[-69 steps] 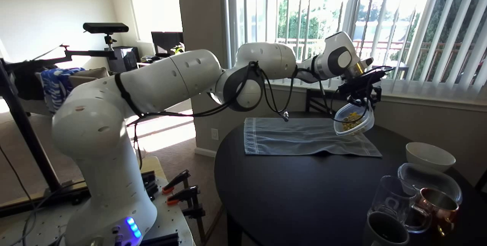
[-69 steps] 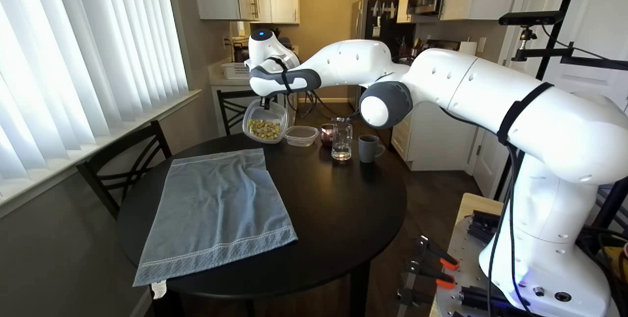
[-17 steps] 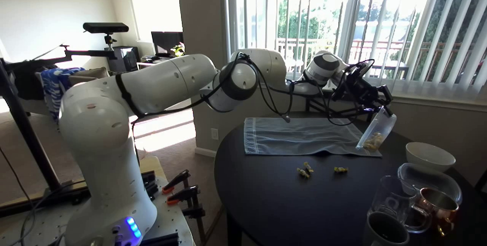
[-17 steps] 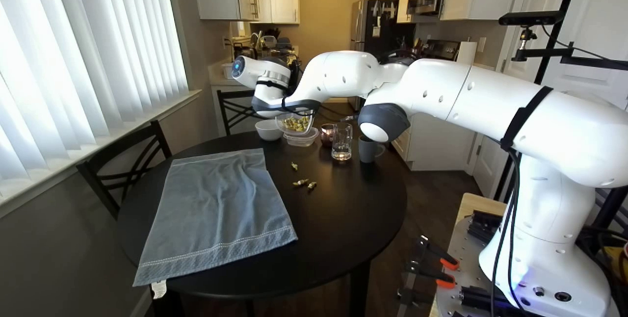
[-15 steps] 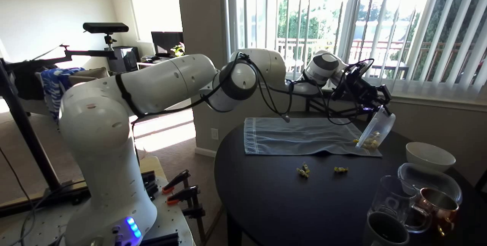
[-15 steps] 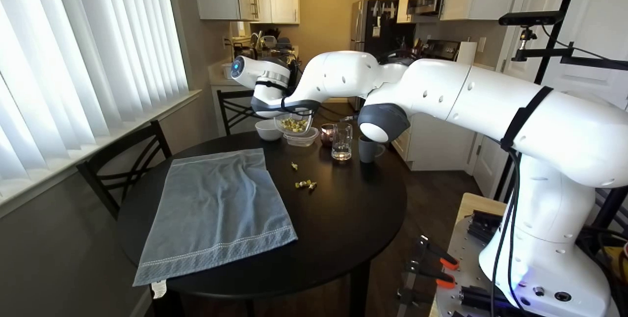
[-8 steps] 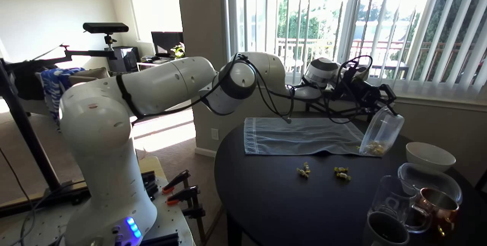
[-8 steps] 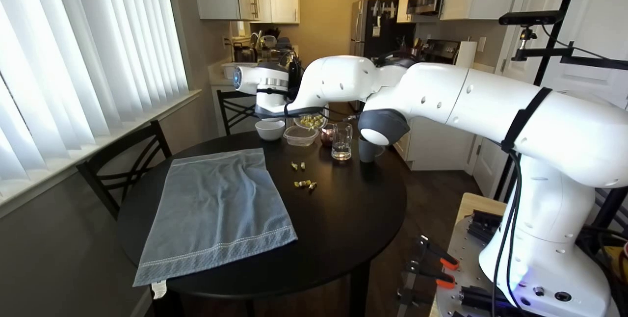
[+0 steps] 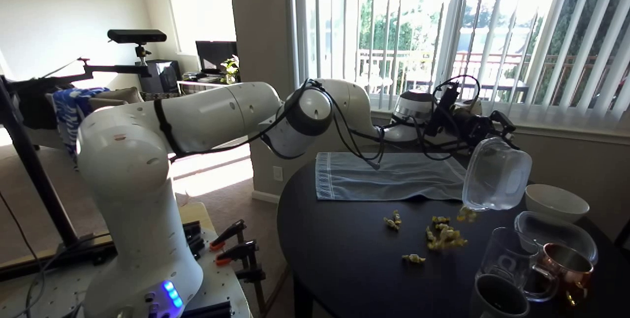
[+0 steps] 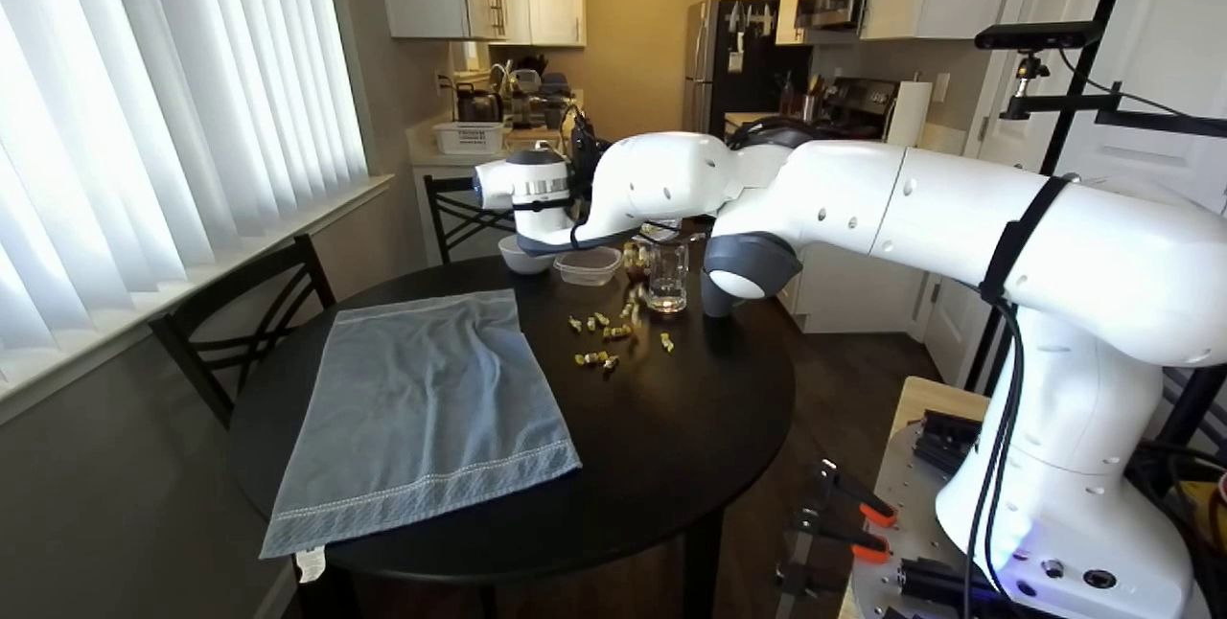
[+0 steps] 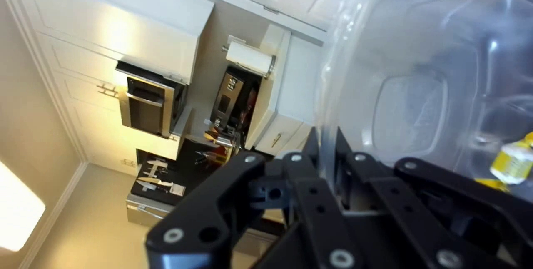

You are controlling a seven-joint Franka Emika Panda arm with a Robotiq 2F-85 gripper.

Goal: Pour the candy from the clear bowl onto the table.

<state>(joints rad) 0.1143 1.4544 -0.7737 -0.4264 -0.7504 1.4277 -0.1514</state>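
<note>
- The gripper (image 11: 327, 149) is clamped on the rim of the clear bowl (image 9: 498, 175), which hangs steeply tipped over the table (image 9: 344, 254).
- Pouring looks well along: candy (image 9: 445, 239) lies scattered on the tabletop, and blurred pieces under the bowl seem to be falling.
- The wrist view shows wrapped pieces by the bowl's wall, inside or out unclear; a shake may be left.
- The glass mug (image 10: 668, 282) and white bowl (image 9: 561, 201) stand near; roomier tabletop stretches toward the robot base (image 9: 142, 254).
</note>
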